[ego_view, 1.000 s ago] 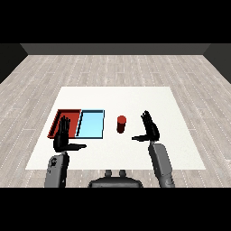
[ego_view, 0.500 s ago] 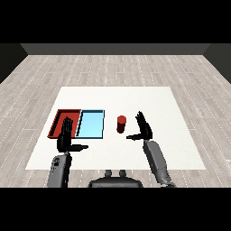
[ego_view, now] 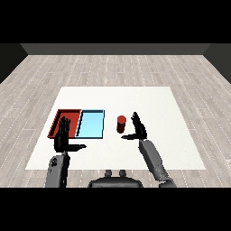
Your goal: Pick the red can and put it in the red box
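The red can [ego_view: 121, 124] stands upright on the white table, just right of the light blue tray [ego_view: 91, 123]. My right hand [ego_view: 139, 128] is open beside the can on its right, fingers straight and thumb pointing left toward it, a small gap between them. The red tray [ego_view: 66, 118] lies at the left, next to the blue one. My left hand [ego_view: 63, 136] is open with fingers up, hovering over the red tray's near edge and hiding part of it.
The white table [ego_view: 149, 103] stretches wide behind and to the right of the can. Its front edge runs under my forearms. Grey wooden floor surrounds it.
My right hand has moved left and forward, closing in on the red can. The left hand has barely shifted.
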